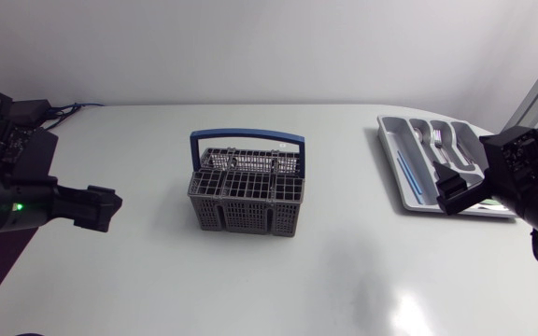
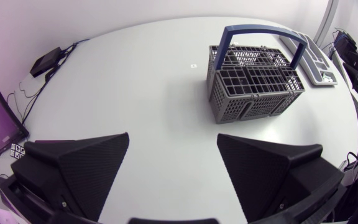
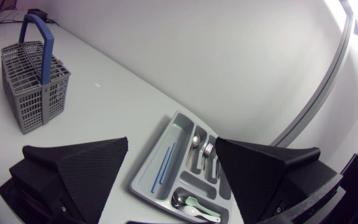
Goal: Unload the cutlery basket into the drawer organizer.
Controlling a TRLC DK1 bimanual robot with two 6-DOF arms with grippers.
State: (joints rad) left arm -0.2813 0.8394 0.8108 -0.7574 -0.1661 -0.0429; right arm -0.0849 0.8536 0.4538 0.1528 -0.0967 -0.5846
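Basket (image 1: 247, 191) stands central on the worktop (image 1: 157, 280), nearer the left gripper (image 1: 112, 209). Both grippers are released and empty; the right gripper (image 1: 454, 189) overhangs the organizer (image 1: 388, 138).

The glossy white table (image 1: 344, 271) carries a grey plastic lattice cutlery basket with a blue hoop handle (image 1: 247, 217) near its middle, a pale grey plastic drawer organizer tray (image 1: 389, 147) at the far right, and a small black box with cables (image 2: 47, 60) at the far left corner.

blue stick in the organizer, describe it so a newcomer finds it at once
On the white table, find the grey drawer organizer, apart from the basket with the blue handle. In its long compartment nearest the basket lies a thin blue stick. It is straight and blue, like the stick beside it.
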